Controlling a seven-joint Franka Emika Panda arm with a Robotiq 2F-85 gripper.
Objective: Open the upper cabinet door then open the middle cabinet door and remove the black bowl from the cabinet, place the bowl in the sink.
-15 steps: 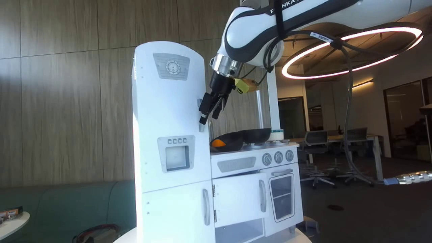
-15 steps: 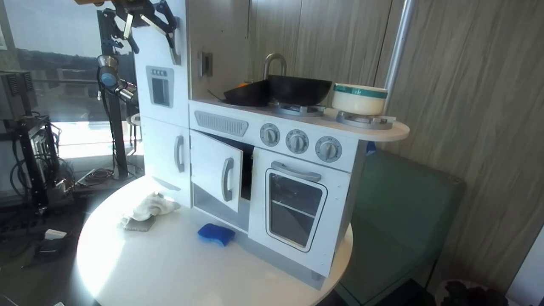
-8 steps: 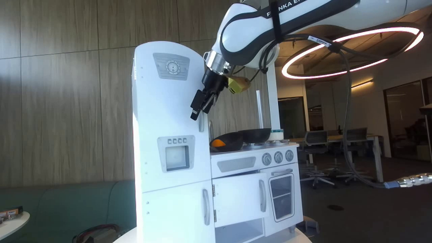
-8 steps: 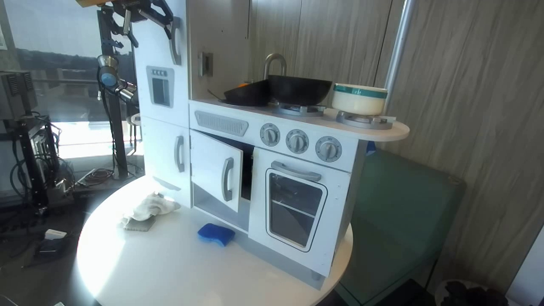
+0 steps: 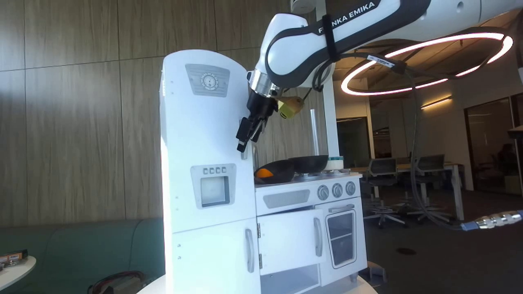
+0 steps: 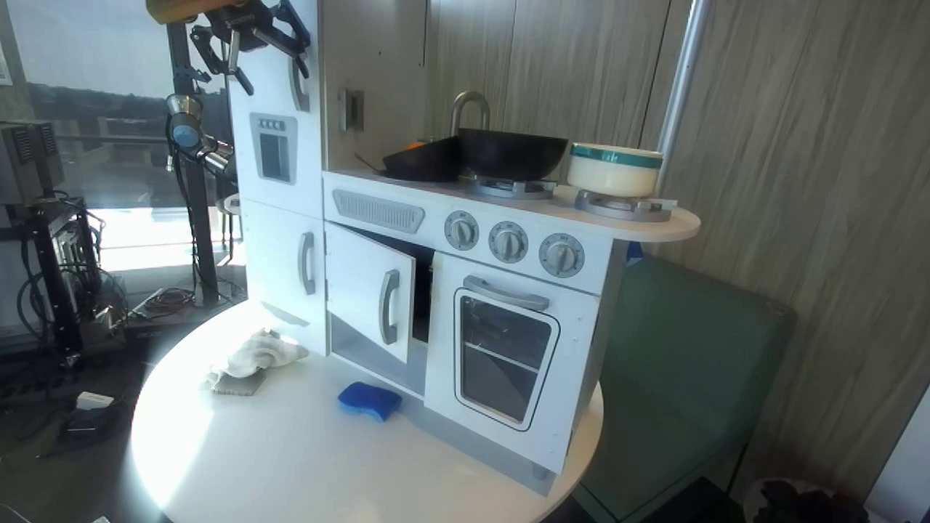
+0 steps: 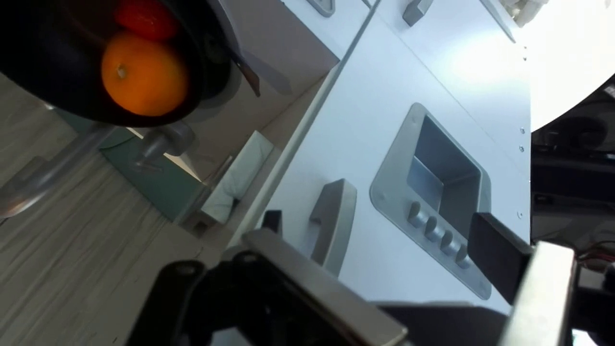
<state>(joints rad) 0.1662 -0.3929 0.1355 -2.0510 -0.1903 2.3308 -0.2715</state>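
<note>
- The gripper (image 6: 277, 83) hangs a little lower than half a second ago and has shifted toward the handle (image 7: 337, 221); it is spread wide and holds nothing. Lining up for the first pull looks like the step in hand.
- In the wrist view the handle shows between its fingers, nearer one than the other; whether they touch I cannot tell.
- The Panda arm (image 5: 292, 48) comes from the upper right in an exterior view, bent at the wrist, the gripper slanting down to the door's handle edge.
- The upper cabinet door (image 5: 200, 134) is shut, unchanged, so the task seems barely begun.
- Beyond it, a tilted black pan (image 5: 282, 170) holds an orange (image 7: 144, 74) near the faucet (image 6: 472, 96); the sink itself I cannot make out.
- The panel I take for the middle cabinet door (image 6: 367, 290) stands ajar.
- The black bowl is not visible, perhaps inside a cabinet.
</note>
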